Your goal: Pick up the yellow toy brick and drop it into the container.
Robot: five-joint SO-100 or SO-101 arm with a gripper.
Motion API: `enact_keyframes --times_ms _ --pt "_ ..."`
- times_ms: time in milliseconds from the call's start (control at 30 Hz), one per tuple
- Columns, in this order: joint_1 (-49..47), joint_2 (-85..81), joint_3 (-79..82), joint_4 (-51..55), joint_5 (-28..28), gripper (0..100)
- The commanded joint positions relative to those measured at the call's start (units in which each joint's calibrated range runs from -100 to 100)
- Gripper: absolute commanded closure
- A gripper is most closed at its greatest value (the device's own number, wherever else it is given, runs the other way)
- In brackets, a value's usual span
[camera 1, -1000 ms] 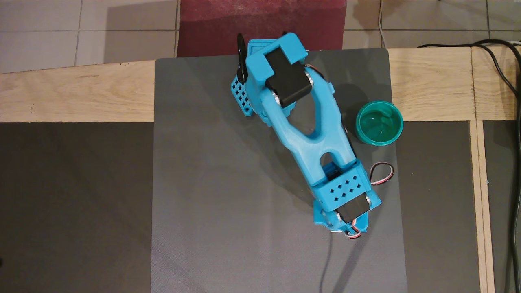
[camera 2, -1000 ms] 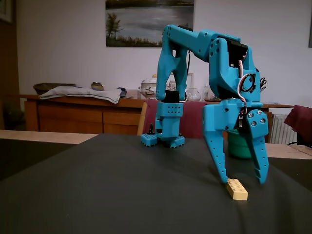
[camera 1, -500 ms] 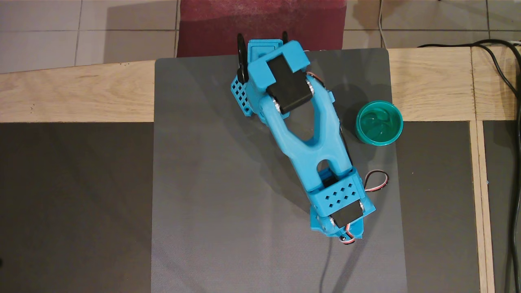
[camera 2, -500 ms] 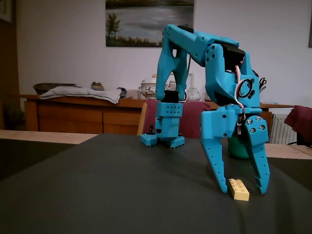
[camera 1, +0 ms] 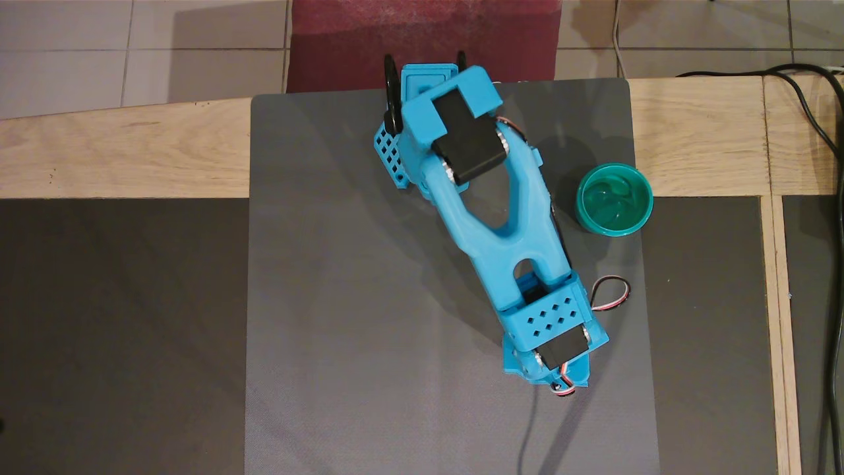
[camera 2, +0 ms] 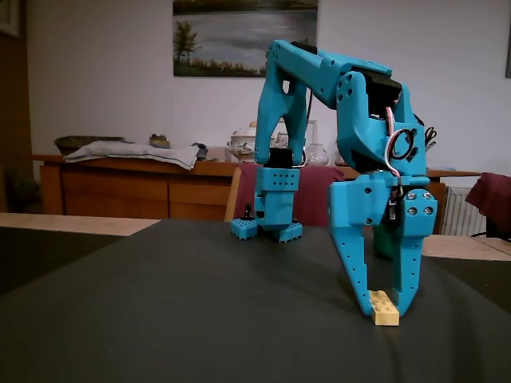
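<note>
In the fixed view the yellow toy brick (camera 2: 384, 308) lies flat on the dark grey mat (camera 2: 200, 319), paler end toward the camera. My blue gripper (camera 2: 384, 300) points straight down over it, one fingertip on each side of the brick, jaws closed on its sides. The brick rests on the mat. In the overhead view the brick and fingertips are hidden under the wrist (camera 1: 550, 330). The teal-green cup (camera 1: 614, 199) stands upright at the mat's right edge, beyond the gripper, and looks empty.
The arm's base (camera 1: 422, 119) stands at the mat's far edge. A loose servo cable (camera 1: 610, 293) loops beside the wrist. Black cables (camera 1: 821, 125) run along the right side of the wooden table. The mat (camera 1: 343, 297) stretches out left of the arm.
</note>
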Motion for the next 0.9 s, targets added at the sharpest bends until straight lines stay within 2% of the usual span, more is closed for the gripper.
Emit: enact_keyframes --times_ms 0,167,433,867 --pt "0.3 -0.11 -0.71 2.98 -0.03 100" --pt "-0.4 -7.44 -3.87 8.94 -2.85 100" --pt "-6.28 -22.7 -10.0 26.17 -4.52 100" --pt "-23.76 -25.91 -10.0 31.24 -12.26 100"
